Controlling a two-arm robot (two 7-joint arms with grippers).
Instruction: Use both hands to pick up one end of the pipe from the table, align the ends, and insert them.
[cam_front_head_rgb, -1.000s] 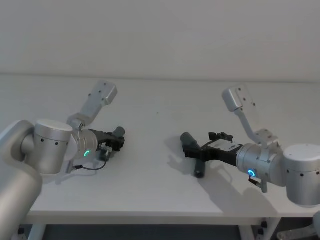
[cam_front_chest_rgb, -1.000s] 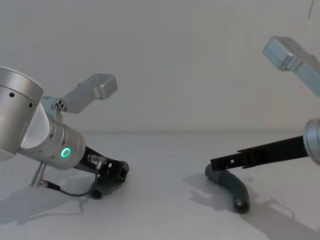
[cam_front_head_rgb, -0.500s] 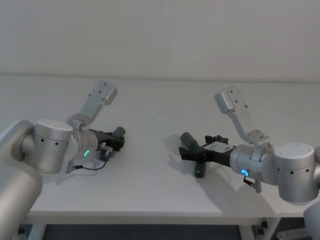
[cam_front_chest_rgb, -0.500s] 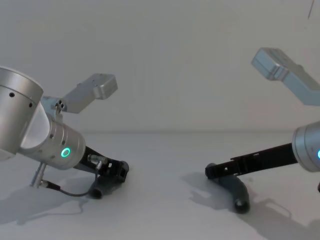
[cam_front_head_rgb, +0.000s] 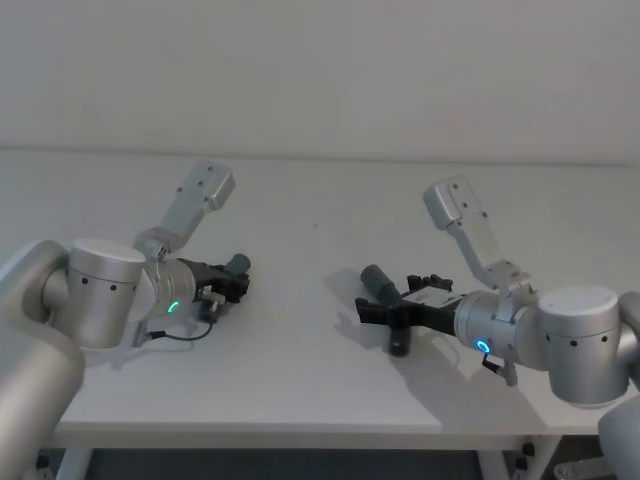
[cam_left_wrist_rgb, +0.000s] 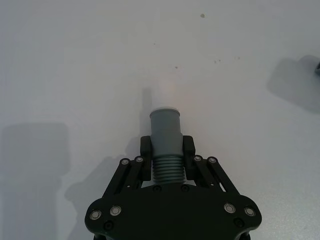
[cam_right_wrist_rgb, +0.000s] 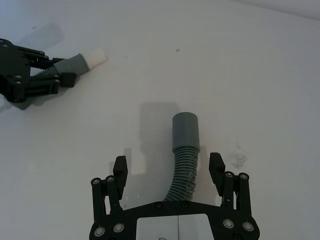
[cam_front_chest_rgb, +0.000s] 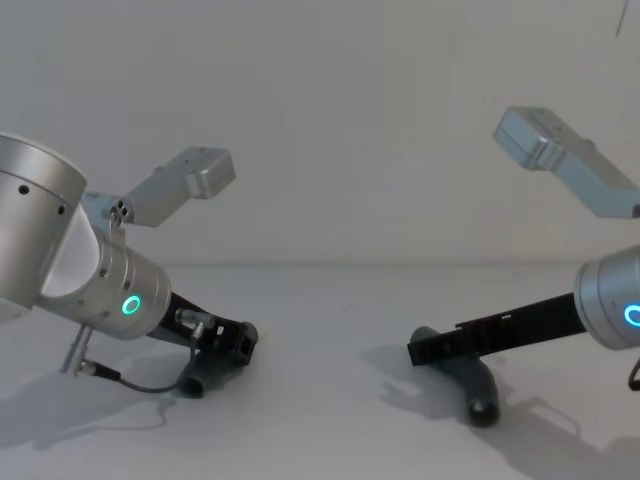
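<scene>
White matt desk (cam_front_head_rgb: 300, 215) under a bare wall (cam_front_head_rgb: 320, 70), and the business is at about 4 o'clock from the desk's middle in the head view. The right pipe piece (cam_right_wrist_rgb: 185, 155) lies flat there, its smooth collar end (cam_right_wrist_rgb: 185, 129) toward 11 o'clock and its ribbed body curving back toward 5 o'clock. The right claw (cam_right_wrist_rgb: 168, 161) is spread wide and straddles that ribbed stretch, fingers (cam_right_wrist_rgb: 217, 162) either side, touching nothing, holding nothing. To do this well, I'd say centre first. The tube sits nearer one finger, and a lopsided squeeze could roll or skid it on this smooth top. Then close squarely on the ribs just behind the collar, leaving the collar sticking out free for mating. Over at 8 o'clock, the left pipe piece (cam_left_wrist_rgb: 165, 131) is pinched in the left claw (cam_left_wrist_rgb: 165, 147), which is closed on the top ribs. Its collar pokes out toward 2 o'clock, tipped by a white inner section (cam_right_wrist_rgb: 97, 56). The two pieces are well apart. Both are dark grey, gently bent and corrugated mid-length, probably springy, so a grip close to the collar should keep the end from drooping.
</scene>
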